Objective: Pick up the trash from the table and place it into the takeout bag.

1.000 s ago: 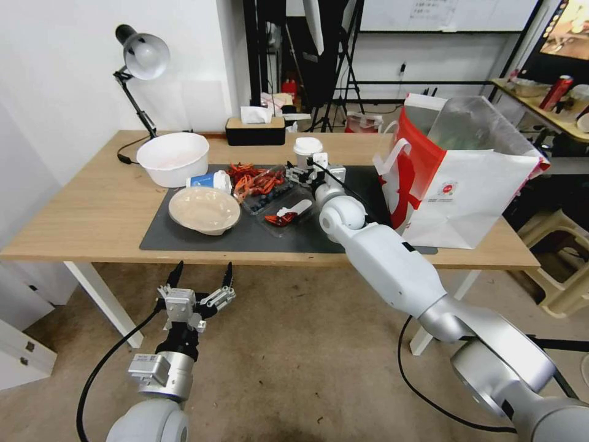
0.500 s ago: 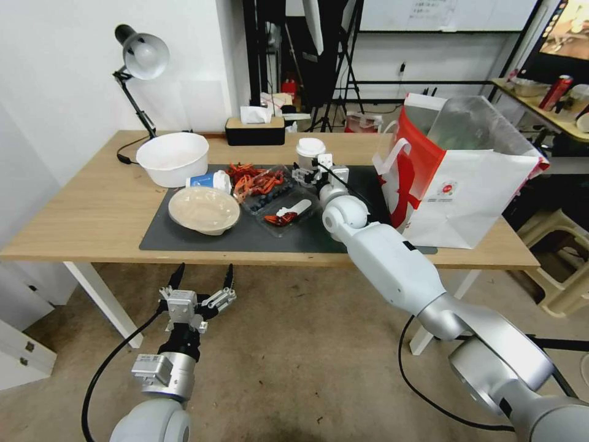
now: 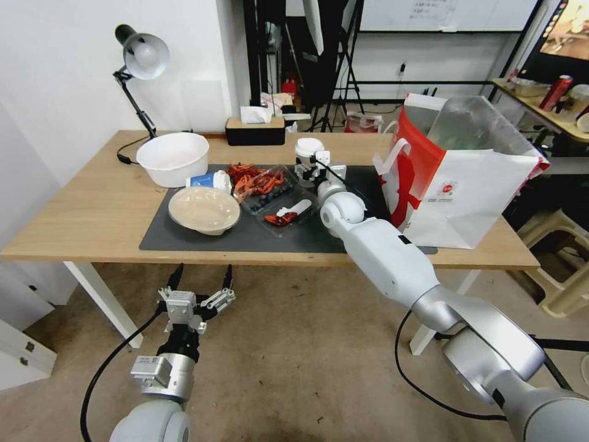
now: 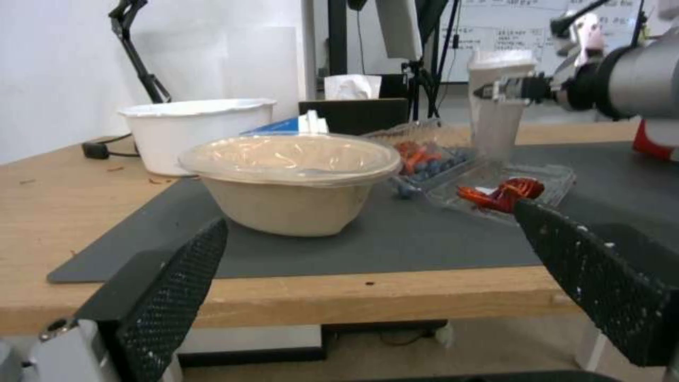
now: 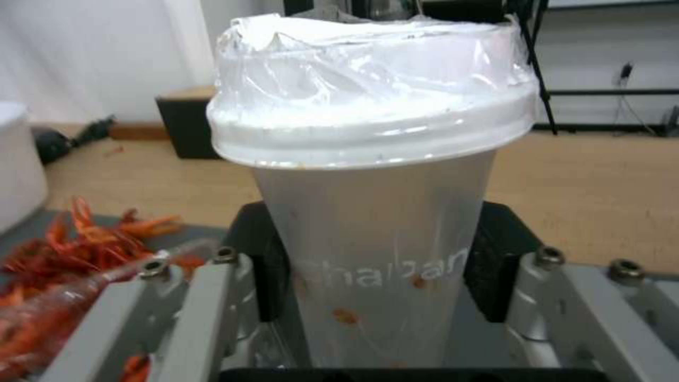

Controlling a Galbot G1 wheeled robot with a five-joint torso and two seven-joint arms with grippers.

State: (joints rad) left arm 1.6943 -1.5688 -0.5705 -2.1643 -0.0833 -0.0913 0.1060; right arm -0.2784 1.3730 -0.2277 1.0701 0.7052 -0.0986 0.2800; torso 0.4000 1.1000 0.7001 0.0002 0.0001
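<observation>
A translucent white-lidded cup [image 3: 307,149] stands upright at the back of the dark mat [image 3: 202,240] on the table [image 3: 92,209]. My right gripper [image 3: 311,169] is shut on the cup [image 5: 382,254], its black pads [image 5: 495,265] pressed against both sides. A beige bowl [image 3: 204,210] with a clear lid and a blue-and-white paper cup [image 3: 208,180] lying on its side rest at the mat's left. The takeout bag [image 3: 466,184] stands open at the table's right end. My left gripper [image 3: 199,277] is held open in front of the table's front edge, facing the bowl [image 4: 290,180].
Clear trays of red shells and blueberries [image 3: 267,187] lie between the bowl and the cup. A white tub [image 3: 173,158], a desk lamp [image 3: 144,55] and a black tissue box [image 3: 254,130] stand along the back. A stool [image 3: 561,245] is beside the table's right end.
The right arm has shifted slightly; the cup swayed a little to the right and back with the gripper. The left arm has stayed still.
</observation>
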